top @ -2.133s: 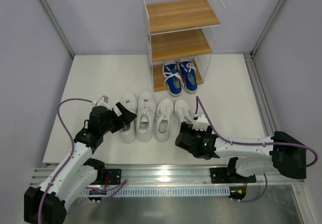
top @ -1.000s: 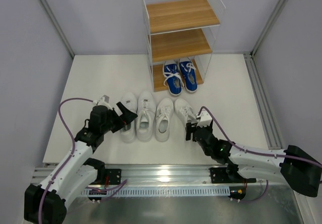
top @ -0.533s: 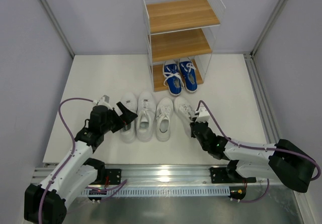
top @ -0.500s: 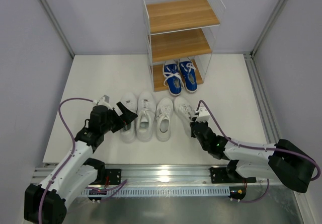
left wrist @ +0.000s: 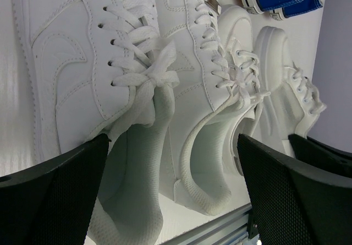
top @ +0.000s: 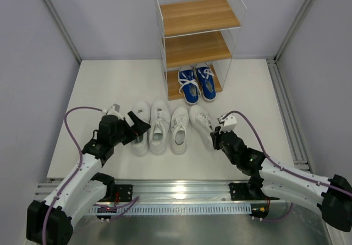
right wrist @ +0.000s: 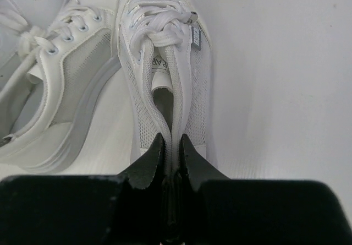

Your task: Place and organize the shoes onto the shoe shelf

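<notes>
Counter (top: 110, 85): we see a white surface that carries everything; the shoe shelf stands at its far edge, well ahead of both end effectors.
Shoe shelf (top: 198, 15): three wooden boards in a thin white wire frame. The top and middle boards are bare.
White shoes (top: 159, 126): four in a row with toes toward the shelf, lying between our two end effectors.
Blue pair (top: 196, 83): side by side on the bottom board, beyond the right end effector.
Rightmost white shoe (right wrist: 165, 74): on the counter, directly ahead of the right end effector, with its neighbour just beside it on the left.
Right end effector (right wrist: 170, 143): closed, pinching the two sides of that shoe's collar together near the heel between both fingers.
Left end effector (left wrist: 171, 146): jaws spread wide and holding nothing, poised over the heel ends of the two leftmost white shoes.
Handling: we judge the mesh upper soft and the shoe light. The collar near the heel looks like the firmest thin edge to grip. Held there, the toe will likely hang down and swing.
Risk: we think the thin collar could slip out of the pinch, or the toe could catch the wire frame.
</notes>
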Tool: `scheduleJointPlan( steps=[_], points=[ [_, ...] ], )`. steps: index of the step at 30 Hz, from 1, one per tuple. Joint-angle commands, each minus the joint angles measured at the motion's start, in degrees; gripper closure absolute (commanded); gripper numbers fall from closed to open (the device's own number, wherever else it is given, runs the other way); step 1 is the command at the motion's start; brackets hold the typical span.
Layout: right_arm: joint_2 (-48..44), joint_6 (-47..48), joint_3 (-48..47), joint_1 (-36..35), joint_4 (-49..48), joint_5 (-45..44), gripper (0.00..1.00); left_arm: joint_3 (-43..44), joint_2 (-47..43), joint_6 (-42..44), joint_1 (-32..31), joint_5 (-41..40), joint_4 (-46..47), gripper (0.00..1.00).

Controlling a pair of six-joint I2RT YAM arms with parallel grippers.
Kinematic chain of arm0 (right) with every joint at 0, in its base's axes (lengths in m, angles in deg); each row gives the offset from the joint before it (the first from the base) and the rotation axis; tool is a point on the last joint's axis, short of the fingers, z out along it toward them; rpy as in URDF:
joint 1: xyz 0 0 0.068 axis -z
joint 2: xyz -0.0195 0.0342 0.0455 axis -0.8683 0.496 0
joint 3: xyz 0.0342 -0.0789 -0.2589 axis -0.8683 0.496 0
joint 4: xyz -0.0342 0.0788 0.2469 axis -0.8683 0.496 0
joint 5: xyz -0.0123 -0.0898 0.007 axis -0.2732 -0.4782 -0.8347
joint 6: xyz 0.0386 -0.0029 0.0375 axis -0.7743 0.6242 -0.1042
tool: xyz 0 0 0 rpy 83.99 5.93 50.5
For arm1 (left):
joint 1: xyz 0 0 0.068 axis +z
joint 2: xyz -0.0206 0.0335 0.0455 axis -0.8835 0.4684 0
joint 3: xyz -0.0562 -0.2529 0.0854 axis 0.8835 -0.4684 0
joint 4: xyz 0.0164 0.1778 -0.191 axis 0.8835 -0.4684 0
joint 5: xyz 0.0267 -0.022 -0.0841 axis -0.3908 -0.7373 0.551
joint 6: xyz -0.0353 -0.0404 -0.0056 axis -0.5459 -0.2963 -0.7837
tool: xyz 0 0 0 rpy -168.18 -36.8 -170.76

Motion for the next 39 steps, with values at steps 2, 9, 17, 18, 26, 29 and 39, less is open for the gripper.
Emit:
scheduleJointPlan(
  steps=[2, 9, 17, 18, 26, 29, 39],
  points=[
    [-7.53, 3.0, -8.67, -0.41, 6.85, -0.49, 0.96, -0.34, 2.27, 1.35, 0.47, -2.53, -1.05, 0.0],
    [-14.12, 7.73, -16.06, -0.32, 15.21, -3.31, 0.96, 0.63, 3.07, 1.61, 0.47, -2.53, -1.05, 0.0],
    [-5.71, 19.17, -31.87, -0.24, 13.38, -11.13, 0.96, 1.51, 2.72, 1.7, 0.47, -2.62, -1.75, 0.0],
    [-3.43, 19.87, -32.85, 0.55, 12.5, -10.52, 0.96, 1.51, 2.54, 1.79, 0.47, -2.71, -1.93, 0.0],
    [7.21, 22.78, -44.36, 15.75, 8.36, 1.43, 0.96, 2.48, 0.43, 1.61, 0.47, -2.62, -2.72, 0.0],
    [12.58, 22.95, -49.02, 20.41, 7.66, 5.99, 0.96, 2.83, 0.26, 1.61, 0.47, -2.45, -2.63, 0.0],
    [25.77, 21.02, -61.24, 28.15, 5.11, 13.39, 0.96, 2.74, -2.03, 1.08, 0.47, -2.71, -3.69, 0.0]
  ],
)
